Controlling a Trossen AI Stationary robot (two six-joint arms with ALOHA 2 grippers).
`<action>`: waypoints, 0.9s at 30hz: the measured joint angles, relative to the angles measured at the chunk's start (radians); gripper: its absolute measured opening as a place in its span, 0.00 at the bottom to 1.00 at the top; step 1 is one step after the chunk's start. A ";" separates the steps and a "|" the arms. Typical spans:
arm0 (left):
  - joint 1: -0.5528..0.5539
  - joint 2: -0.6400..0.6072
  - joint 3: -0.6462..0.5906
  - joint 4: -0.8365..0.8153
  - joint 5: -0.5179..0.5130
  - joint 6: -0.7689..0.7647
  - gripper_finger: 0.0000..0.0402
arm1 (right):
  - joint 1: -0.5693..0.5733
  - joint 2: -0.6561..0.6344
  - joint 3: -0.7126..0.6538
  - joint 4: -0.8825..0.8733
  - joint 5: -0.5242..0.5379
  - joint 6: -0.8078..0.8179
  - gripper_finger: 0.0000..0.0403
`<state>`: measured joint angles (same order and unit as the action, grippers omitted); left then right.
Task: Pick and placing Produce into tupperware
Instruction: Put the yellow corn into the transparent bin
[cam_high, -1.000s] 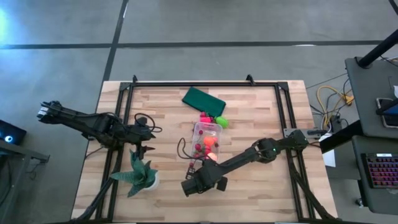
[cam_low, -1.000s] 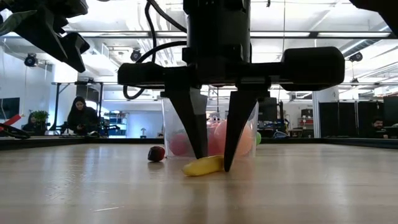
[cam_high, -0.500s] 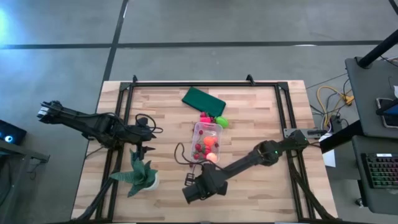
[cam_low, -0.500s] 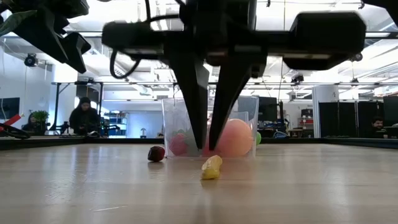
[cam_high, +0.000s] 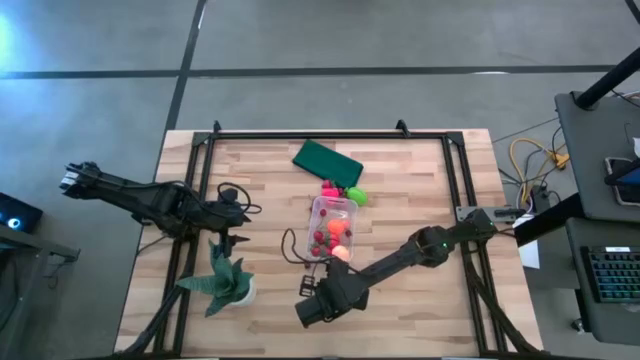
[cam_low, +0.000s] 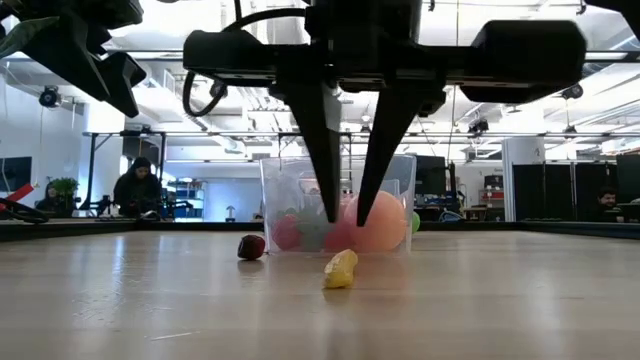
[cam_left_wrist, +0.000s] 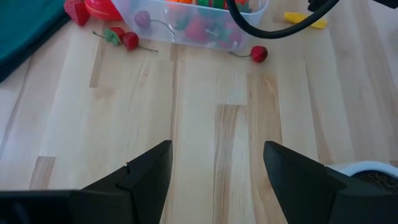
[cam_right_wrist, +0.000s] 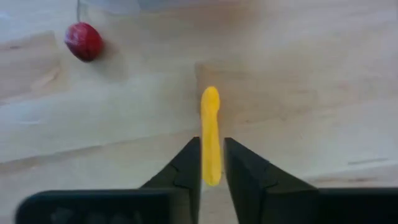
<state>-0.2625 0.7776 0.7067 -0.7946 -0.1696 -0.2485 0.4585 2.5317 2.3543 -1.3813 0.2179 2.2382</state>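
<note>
Your right gripper (cam_low: 348, 215) hangs narrowly parted and empty above the yellow-orange stick (cam_right_wrist: 211, 132), which lies on the table just short of the tupperware (cam_high: 333, 222), its long axis running between the fingertips.

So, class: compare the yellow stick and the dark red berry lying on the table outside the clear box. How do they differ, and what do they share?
The yellow stick is long and thin; the red berry is short and rounded. The stick is bright yellow, the berry dark red. The stick lies between the fingers of the right pincer, which hang above it without gripping; the berry lies apart, with nothing around it. Both rest on the wooden table, outside the clear box.
</note>
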 joint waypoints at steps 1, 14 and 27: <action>0.000 0.000 0.000 0.000 0.000 0.000 0.59 | -0.001 0.000 0.000 0.002 0.003 -0.006 0.21; 0.000 0.012 0.000 0.000 -0.004 0.002 0.59 | -0.020 0.003 -0.023 0.013 -0.031 -0.017 0.40; 0.000 0.014 -0.001 0.000 -0.004 0.002 0.59 | -0.020 0.003 -0.111 0.125 -0.038 -0.035 0.32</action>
<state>-0.2623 0.7918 0.7059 -0.7946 -0.1738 -0.2466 0.4381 2.5351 2.2433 -1.2568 0.1795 2.2028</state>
